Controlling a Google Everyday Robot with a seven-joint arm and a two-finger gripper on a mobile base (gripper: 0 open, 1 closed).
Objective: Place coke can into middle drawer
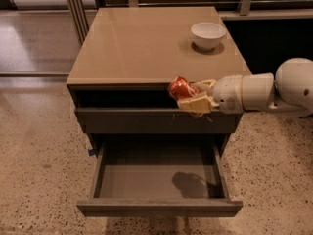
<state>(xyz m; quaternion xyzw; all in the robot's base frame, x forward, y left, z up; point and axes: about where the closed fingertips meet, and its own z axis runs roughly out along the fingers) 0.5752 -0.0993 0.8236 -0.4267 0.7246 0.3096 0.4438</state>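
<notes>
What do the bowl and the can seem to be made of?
The white bowl looks like glazed ceramic: smooth, soft sheen. The coke can looks like thin painted metal: glossy red, seemingly dented. The gripper holds it at the cabinet edge, above the open middle drawer.

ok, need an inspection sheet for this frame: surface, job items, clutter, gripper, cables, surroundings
Surface: tan cabinet top, glossy, with one item standing on it.
Job's things: coke can held in the air at the cabinet's front edge, above the drawer's right half, not yet in it. The middle drawer is pulled out, with only a shadow on its tray.
Clutter: white bowl upright at the back right of the top, apart from the can.
Grippers: gripper reaches in from the right, shut on the coke can.
Cables: nothing seen.
Surroundings: speckled floor; metal bars behind on the left.
</notes>
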